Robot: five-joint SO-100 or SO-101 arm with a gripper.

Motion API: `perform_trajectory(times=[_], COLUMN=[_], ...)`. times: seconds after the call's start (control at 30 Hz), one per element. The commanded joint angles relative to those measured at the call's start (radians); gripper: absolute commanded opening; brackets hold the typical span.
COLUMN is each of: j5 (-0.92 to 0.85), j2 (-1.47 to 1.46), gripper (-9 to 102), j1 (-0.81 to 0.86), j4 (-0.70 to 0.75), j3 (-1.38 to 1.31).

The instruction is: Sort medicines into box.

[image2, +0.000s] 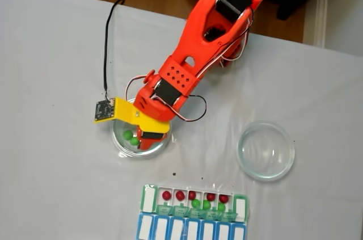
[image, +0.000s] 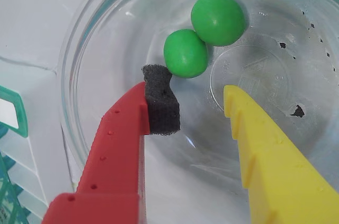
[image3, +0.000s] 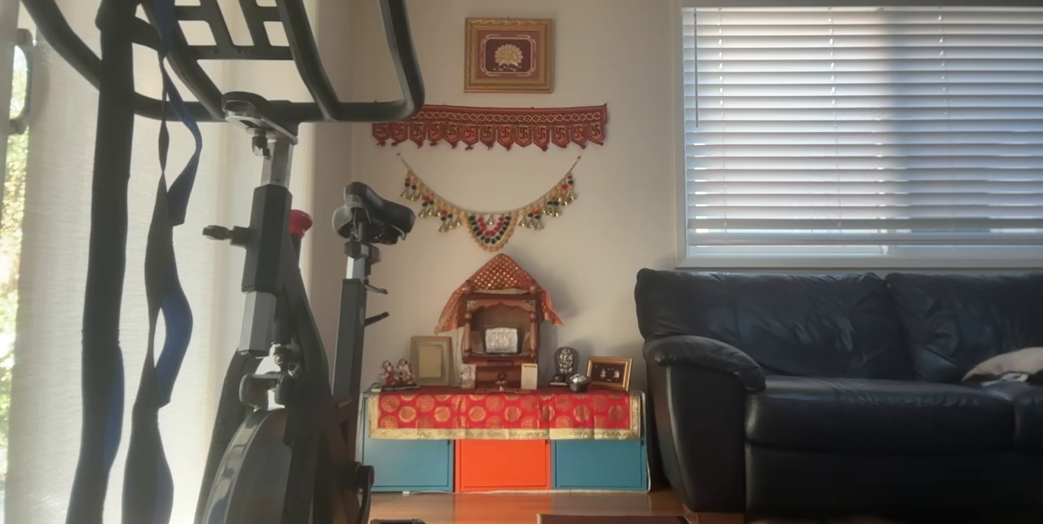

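The gripper (image: pixel 198 97) hangs wide open, empty, inside the glass dish (image: pixel 106 33); it should centre on the nearer green ball (image: pixel 185 53) near the dish's rim before closing.

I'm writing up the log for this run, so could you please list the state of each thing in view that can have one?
Gripper: open, lowered into the left glass dish, holding nothing.
Left glass dish: holds two green balls.
Right glass dish: empty.
Pill organiser: green-lidded row open except for the two end lids, five compartments holding red balls, some with green ones.
Blue-lidded row: contents cannot be told.
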Motion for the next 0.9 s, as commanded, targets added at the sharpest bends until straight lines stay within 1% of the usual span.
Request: perform_trajectory(times=[0.0, 0.27, 0.47, 0.87], j5=[-0.006, -0.005, -0.009, -0.04], j2=[0.087, 0.126, 0.141, 0.175], gripper=[19, 20, 19, 16], j1=[0.012, 0.025, 0.029, 0.035], j4=[-0.025, -0.149, -0.216, -0.284], j3=[0.002, 0.063, 0.1, 0.15])
